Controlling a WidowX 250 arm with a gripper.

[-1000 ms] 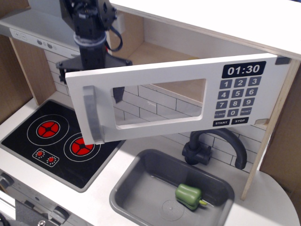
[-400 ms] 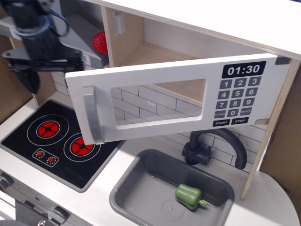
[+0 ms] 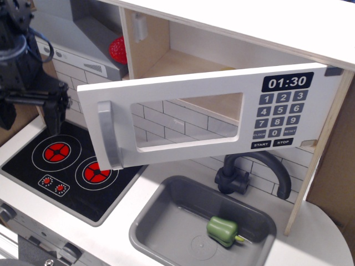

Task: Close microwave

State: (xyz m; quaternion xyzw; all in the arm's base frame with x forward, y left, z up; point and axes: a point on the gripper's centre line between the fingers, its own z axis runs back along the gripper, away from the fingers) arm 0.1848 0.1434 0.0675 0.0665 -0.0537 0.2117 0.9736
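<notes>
The toy microwave's white door (image 3: pixel 183 119) stands swung open toward me, hinged at its right end. It has a clear window, a grey vertical bar handle (image 3: pixel 109 134) at its left end, and a black keypad with a 01:30 clock (image 3: pixel 287 82) at the right. The wooden cavity (image 3: pixel 183 58) behind it is open and holds something yellow. My black gripper (image 3: pixel 30 113) hangs at the far left, above the stove and left of the handle, apart from the door. Its two fingers are spread and hold nothing.
A black stovetop (image 3: pixel 66 166) with red burners lies below the gripper. A grey range hood (image 3: pixel 83 44) and a round red object (image 3: pixel 117 50) sit above. A grey sink (image 3: pixel 161 233) holds a green pepper (image 3: pixel 223 230). A black faucet (image 3: pixel 252 172) stands behind it.
My gripper has moved from behind the door's left end out to the far left, now level with the door handle. The door has not moved.
</notes>
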